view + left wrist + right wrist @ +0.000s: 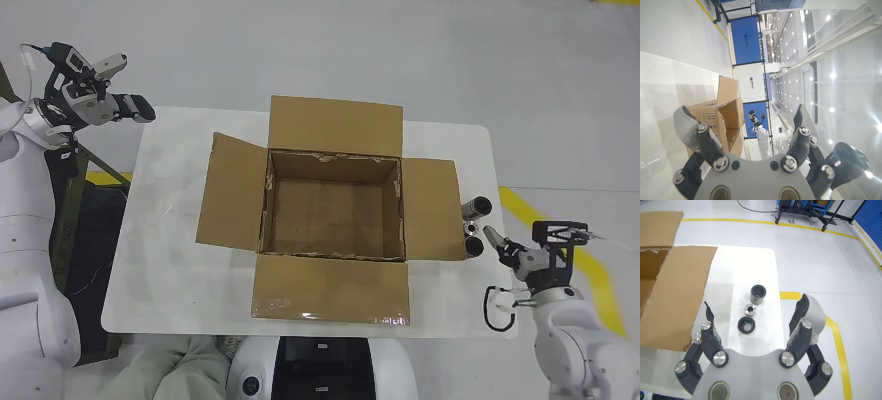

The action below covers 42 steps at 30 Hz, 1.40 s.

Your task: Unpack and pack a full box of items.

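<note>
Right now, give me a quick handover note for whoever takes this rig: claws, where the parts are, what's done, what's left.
Claws: left claw open, empty, off the far left corner of the white table; right claw open, empty, low beside the parts at the table's right edge.
Things: brown cardboard box mid-table, flaps folded out, nothing inside. Beside its right flap, in a row: tall black-lined metal sleeve, small silver plug, short black-lined metal ring.
Done: unpacking, apparently.
Left: pack the three parts into the box.
</note>
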Each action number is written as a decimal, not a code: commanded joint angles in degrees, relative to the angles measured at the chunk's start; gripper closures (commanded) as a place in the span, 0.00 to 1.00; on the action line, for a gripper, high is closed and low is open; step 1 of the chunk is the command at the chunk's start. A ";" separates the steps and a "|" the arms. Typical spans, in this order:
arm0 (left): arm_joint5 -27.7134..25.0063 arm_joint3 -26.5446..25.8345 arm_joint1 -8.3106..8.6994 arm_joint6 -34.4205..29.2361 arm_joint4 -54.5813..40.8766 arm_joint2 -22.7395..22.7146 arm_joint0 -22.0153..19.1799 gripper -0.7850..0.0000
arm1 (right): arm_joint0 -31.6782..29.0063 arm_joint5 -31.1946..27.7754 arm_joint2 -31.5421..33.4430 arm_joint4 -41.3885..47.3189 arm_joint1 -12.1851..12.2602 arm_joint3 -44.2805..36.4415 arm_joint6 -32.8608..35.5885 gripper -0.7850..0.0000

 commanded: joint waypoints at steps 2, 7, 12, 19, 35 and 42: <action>0.00 0.00 0.00 0.00 0.00 0.00 0.00 0.00 | 0.35 -0.46 -0.39 -0.43 0.04 1.32 1.37 0.00; 0.00 0.00 0.00 0.00 0.00 0.00 0.00 0.00 | 1.27 -1.10 -2.00 -1.39 0.06 3.39 2.87 0.00; 0.00 0.00 0.00 0.00 0.00 0.00 0.00 0.00 | 2.56 -1.87 -4.51 -3.32 0.08 5.56 3.99 0.00; 0.00 0.00 0.00 0.00 0.00 0.00 0.00 0.00 | 3.58 -3.02 -7.13 -5.16 0.10 7.63 5.30 0.00; 0.00 0.00 0.00 0.00 0.00 0.00 0.00 0.00 | 7.36 -4.11 -8.18 -3.27 0.24 12.27 7.70 0.00; 0.00 0.00 0.00 0.00 0.00 0.00 0.00 0.00 | 8.14 -4.35 -8.39 -2.43 0.31 13.78 8.30 0.00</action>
